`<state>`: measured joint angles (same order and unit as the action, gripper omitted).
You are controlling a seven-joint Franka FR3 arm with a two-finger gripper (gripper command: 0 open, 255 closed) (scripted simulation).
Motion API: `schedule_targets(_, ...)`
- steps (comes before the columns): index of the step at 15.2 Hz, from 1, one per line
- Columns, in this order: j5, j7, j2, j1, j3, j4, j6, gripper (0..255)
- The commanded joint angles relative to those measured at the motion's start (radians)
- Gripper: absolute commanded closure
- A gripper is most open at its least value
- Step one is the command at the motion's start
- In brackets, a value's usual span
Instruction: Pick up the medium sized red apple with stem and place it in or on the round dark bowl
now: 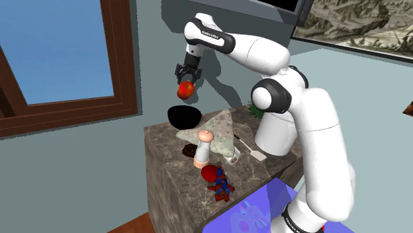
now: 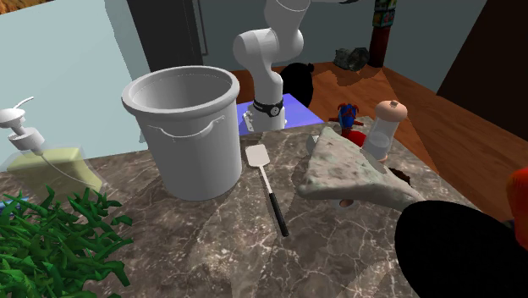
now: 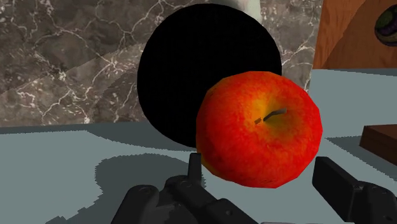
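Observation:
My gripper [image 1: 186,81] is shut on a red apple [image 1: 186,89] with a short brown stem, held in the air above the round black bowl [image 1: 184,116] at the far corner of the marble table [image 1: 169,172]. In the wrist view the apple [image 3: 257,127] sits clasped between the two black fingers [image 3: 340,184] of the gripper [image 3: 261,164]. The bowl [image 3: 191,70] lies beyond it, partly covered by the fruit. In the second exterior view the apple [image 2: 518,203] shows at the right edge above the bowl [image 2: 457,254].
On the table stand a speckled stone wedge [image 1: 222,129], a pepper mill [image 1: 204,145], a spatula [image 1: 253,150] and a red and blue toy [image 1: 218,182]. A large white bucket [image 2: 190,127], a soap dispenser [image 2: 38,152] and a green plant [image 2: 51,245] stand further along.

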<state>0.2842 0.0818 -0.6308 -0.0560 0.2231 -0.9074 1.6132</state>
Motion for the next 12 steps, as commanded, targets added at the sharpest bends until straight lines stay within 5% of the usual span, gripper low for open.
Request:
schedule_targets(1,-0.002,-0.006,0.014,-0.007,0.001,-0.051,0.037,255)
schedule_targets(12,-0.001,-0.036,0.052,-0.032,0.003,-0.263,0.207,255)
